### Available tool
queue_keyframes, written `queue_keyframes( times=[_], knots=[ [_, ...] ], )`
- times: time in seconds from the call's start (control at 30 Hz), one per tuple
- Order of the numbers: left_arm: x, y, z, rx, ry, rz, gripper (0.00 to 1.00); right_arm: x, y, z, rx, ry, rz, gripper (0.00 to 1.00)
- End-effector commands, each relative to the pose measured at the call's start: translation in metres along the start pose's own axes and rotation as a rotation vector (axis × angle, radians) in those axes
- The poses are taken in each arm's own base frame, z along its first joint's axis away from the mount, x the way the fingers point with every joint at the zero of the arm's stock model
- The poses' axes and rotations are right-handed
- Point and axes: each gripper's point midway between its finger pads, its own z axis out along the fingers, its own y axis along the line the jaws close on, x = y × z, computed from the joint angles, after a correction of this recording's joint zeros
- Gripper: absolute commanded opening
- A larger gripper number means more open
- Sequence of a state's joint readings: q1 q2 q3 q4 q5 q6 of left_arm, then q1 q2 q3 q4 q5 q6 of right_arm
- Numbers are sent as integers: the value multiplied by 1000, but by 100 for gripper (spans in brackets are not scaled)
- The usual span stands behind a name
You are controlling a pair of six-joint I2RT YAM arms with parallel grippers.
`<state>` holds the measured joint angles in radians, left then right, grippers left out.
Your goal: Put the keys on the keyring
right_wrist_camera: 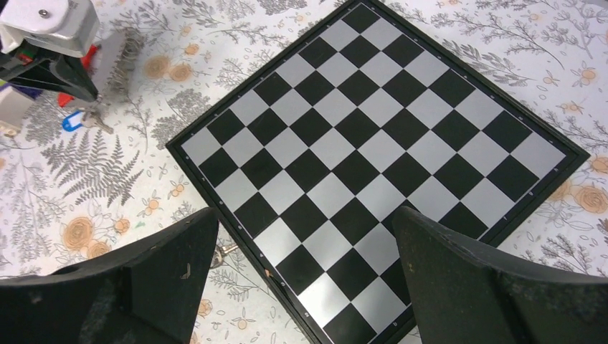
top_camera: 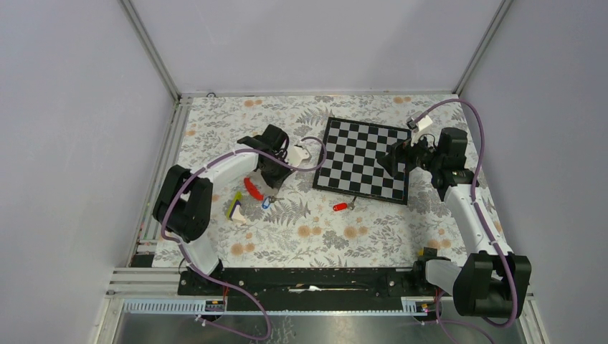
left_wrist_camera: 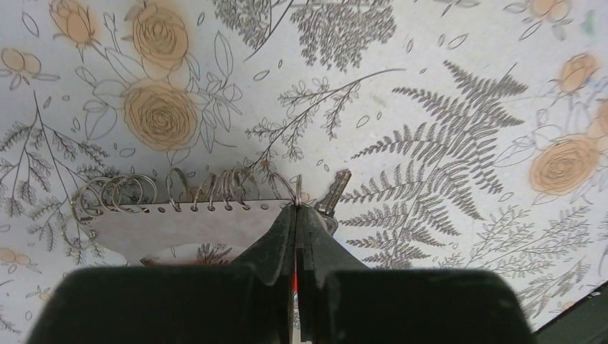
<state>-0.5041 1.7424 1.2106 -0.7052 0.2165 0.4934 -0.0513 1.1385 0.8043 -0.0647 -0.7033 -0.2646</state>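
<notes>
The keyring is a grey strap (left_wrist_camera: 179,223) with punched holes and several wire rings; its red section (top_camera: 252,188) shows from above. My left gripper (left_wrist_camera: 297,208) is shut on a wire ring at the strap's right end. The blue-tagged key (top_camera: 266,203) lies just by it, its metal blade (left_wrist_camera: 333,192) touching the right finger; whether it is threaded on the ring I cannot tell. The red-tagged key (top_camera: 340,206) lies alone on the mat near the chessboard's front edge. My right gripper (right_wrist_camera: 301,287) is open and empty, hovering over the chessboard (right_wrist_camera: 373,136).
A yellow-green and white wedge block (top_camera: 235,208) stands left of the keyring. The chessboard (top_camera: 366,159) takes up the middle right of the floral mat. In the right wrist view the left gripper (right_wrist_camera: 43,43) and the blue tag (right_wrist_camera: 72,122) show at top left.
</notes>
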Motion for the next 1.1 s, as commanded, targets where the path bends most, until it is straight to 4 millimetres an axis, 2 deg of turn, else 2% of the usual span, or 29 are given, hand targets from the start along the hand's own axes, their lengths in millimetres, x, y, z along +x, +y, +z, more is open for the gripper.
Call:
queue_keyframes(
  times=[0.0,0.1,0.3,0.5,0.7,0.93,1.07],
  knots=[
    [-44,-6,-24,37,-162,24,0,-23,16,-4,-67,-79,-8,100],
    [-54,-9,-30,56,-198,39,0,-36,23,-4,-106,-125,13,100],
    [-70,-23,-51,111,-308,124,0,-39,43,4,-199,-137,57,100],
    [-79,-31,-76,87,-434,264,0,-31,92,29,-334,-44,-34,99],
    [-78,-33,-105,44,-528,390,0,-33,129,40,-474,-6,-54,99],
    [-89,-63,-138,153,-669,460,0,-39,179,52,-655,49,-109,99],
    [-95,-69,-146,194,-687,446,0,-44,200,58,-724,68,-151,91]
  ],
)
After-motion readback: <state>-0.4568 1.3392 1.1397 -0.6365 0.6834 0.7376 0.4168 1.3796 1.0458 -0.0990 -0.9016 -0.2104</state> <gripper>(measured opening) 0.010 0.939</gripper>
